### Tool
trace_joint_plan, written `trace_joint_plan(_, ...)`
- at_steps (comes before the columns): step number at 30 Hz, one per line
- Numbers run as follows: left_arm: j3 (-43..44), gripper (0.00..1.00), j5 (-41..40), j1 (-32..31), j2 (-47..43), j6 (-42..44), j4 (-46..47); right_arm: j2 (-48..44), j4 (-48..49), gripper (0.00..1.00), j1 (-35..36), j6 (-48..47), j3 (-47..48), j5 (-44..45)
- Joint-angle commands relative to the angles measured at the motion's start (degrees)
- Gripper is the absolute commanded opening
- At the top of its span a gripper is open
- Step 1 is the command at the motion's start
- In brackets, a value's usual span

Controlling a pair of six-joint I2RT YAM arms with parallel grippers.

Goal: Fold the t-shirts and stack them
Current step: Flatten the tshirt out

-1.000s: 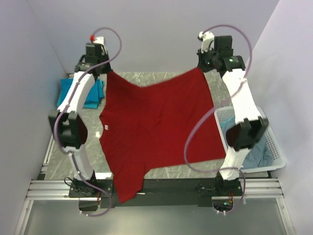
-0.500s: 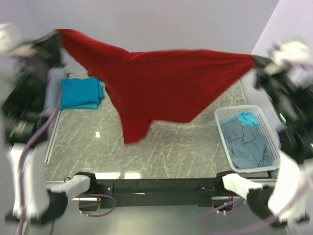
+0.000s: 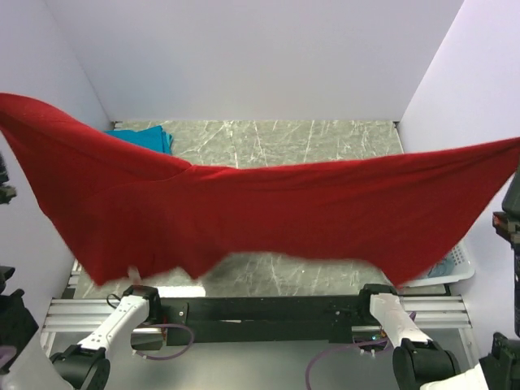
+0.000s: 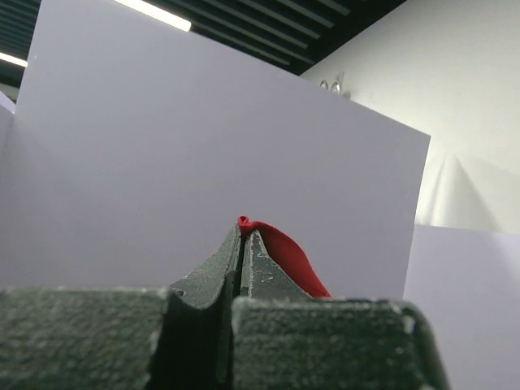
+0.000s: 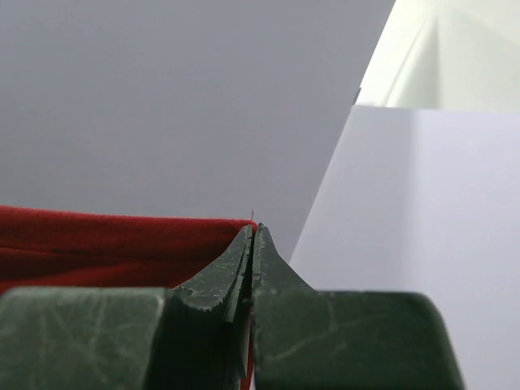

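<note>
A bright red t-shirt (image 3: 268, 211) hangs stretched across the whole width of the top view, high above the marble table. My left gripper (image 4: 245, 231) is shut on a corner of the red t-shirt (image 4: 284, 256), which pokes out past the fingertips. My right gripper (image 5: 253, 231) is shut on the other end of the red t-shirt (image 5: 106, 244), which runs off to the left. Both grippers lie beyond the side edges of the top view. A folded teal t-shirt (image 3: 145, 137) peeks out at the back left of the table.
A white lattice basket (image 3: 451, 272) shows its corner under the cloth at the right, with bluish cloth inside. Pale walls enclose the table (image 3: 268, 142) at the back and both sides. The arm bases (image 3: 134, 305) stand on the front rail.
The red t-shirt went from lying spread on the table to hanging high and taut. Both arms swung up and outward, passing out of the top view. Both grips stayed shut.
</note>
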Motion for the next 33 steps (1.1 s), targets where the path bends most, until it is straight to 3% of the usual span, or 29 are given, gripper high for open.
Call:
trace_joint_plan(1,-1.42,0.00,0.07,-0.57,1.87,0.36,-0.60,4.86,0.55,0.00,-0.68,1.90,-1.64,0.13)
trace_joint_plan(5,-7.37,0.00,-1.33,-0.84,1.69,2.38,-0.08,6.71,1.51,0.00,-0.68,4.35,-5.15,-3.89)
trace_joint_plan(9,-18.36,0.00,-4.84,-0.84,-0.06,4.13,3.43,7.41,7.39,0.00,-0.68,8.48,-18.57,-15.12)
trace_joint_plan(15,-36.73,0.00,-11.96,-0.75,-0.15,4.67,8.35,11.63,17.57,0.00,-0.15,11.48,-38.42,-22.27)
trace_joint_plan(20,-53.41,0.00,-16.89,1.61,5.36,0.90,14.24,24.09,25.76,0.00,3.88,9.29,-47.78,-22.11)
trace_joint_plan(23,-59.67,0.00,-16.02,6.18,12.64,-2.44,19.78,38.49,27.01,0.00,7.04,5.78,-44.82,-19.92)
trace_joint_plan(25,-60.31,0.00,-14.00,10.83,18.10,-4.64,23.21,50.80,24.20,0.00,9.07,5.15,-37.01,-19.03)
trace_joint_plan(31,-47.78,0.00,-7.05,16.47,43.92,-4.12,22.36,74.90,18.93,0.00,11.36,6.64,-14.68,-12.00)
trace_joint_plan(33,-45.12,0.00,-5.57,17.43,47.90,-4.30,21.99,80.16,16.82,0.00,11.45,7.08,-7.21,-10.25)
